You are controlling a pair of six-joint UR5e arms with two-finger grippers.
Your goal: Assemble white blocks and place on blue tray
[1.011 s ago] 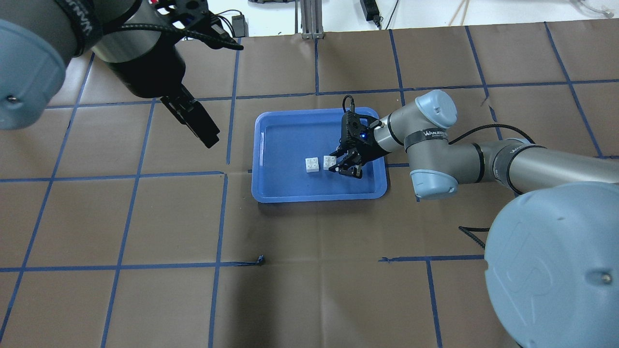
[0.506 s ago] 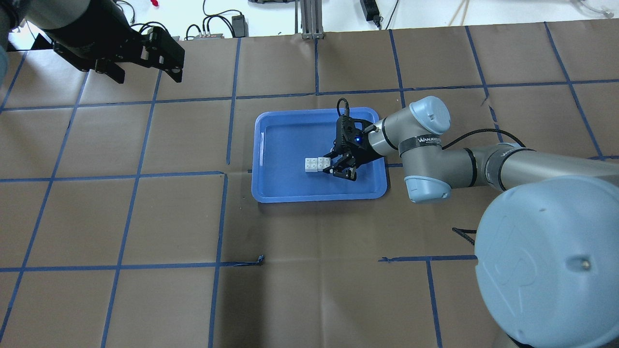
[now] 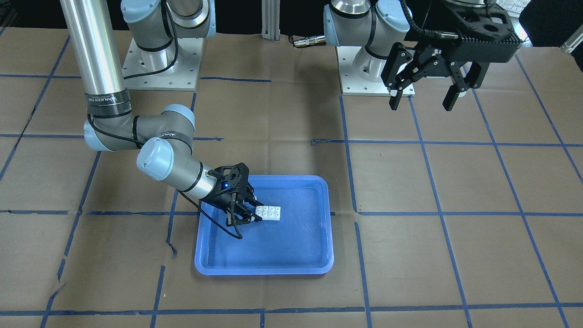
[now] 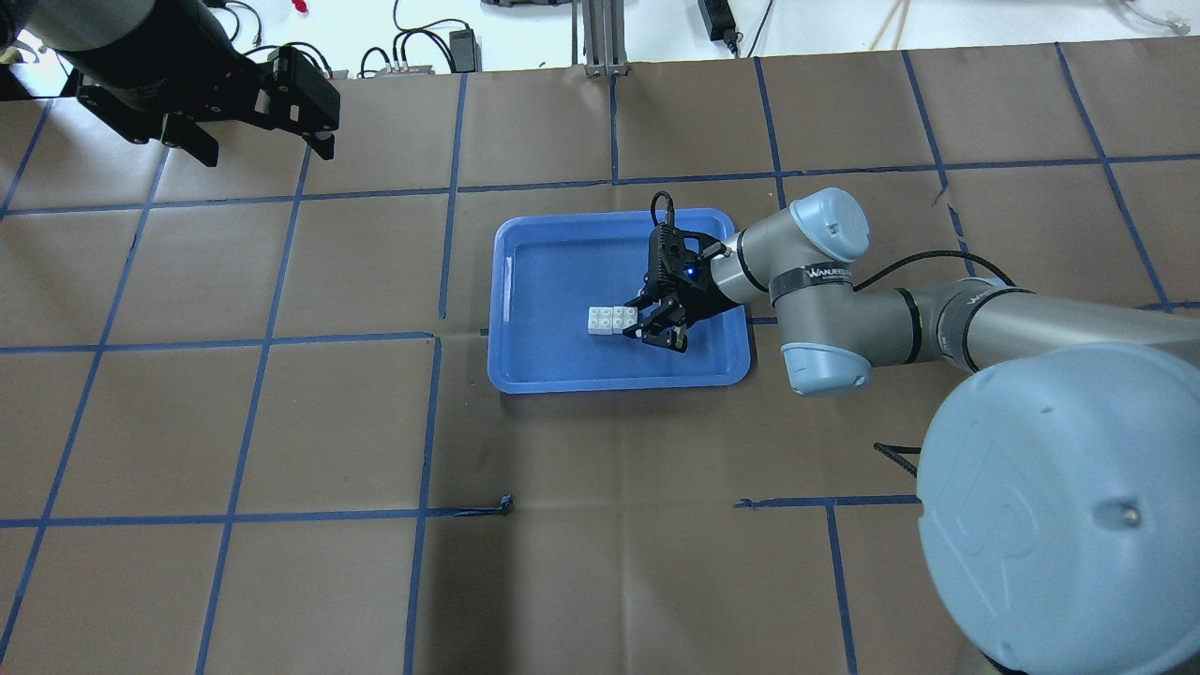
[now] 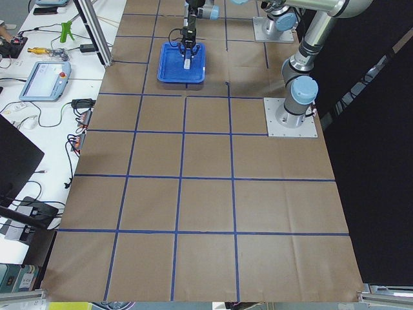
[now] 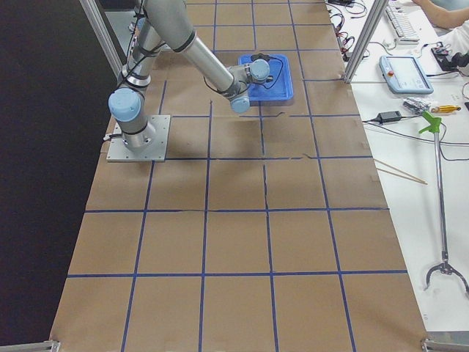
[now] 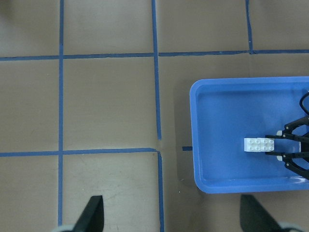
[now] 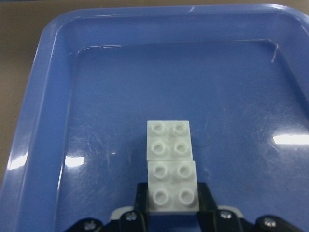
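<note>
White blocks (image 8: 171, 164) abutting, studs up, on the floor of the blue tray (image 8: 46, 111).
Grasp: the right gripper (image 8: 172, 200) clamps the near block by its flat side walls; the far block touches it, toward the tray's middle; both judged light, rigid, smooth, liable to slip; the left gripper (image 3: 423, 95) hangs spread, well apart from the tray.

The right arm's band (image 4: 812, 273) reads roughly "WANJEED".

We see two white blocks (image 8: 171, 166), each with a two-by-two stud pattern, on a glossy blue tray (image 8: 48, 121). The brown paper (image 4: 600, 581) underneath is gridded with blue tape lines (image 7: 154, 29). Our left gripper (image 3: 420, 105) and right gripper (image 3: 254, 212) are black; the right arm (image 4: 1031, 323) is grey with pale blue caps (image 4: 830, 216).
</note>
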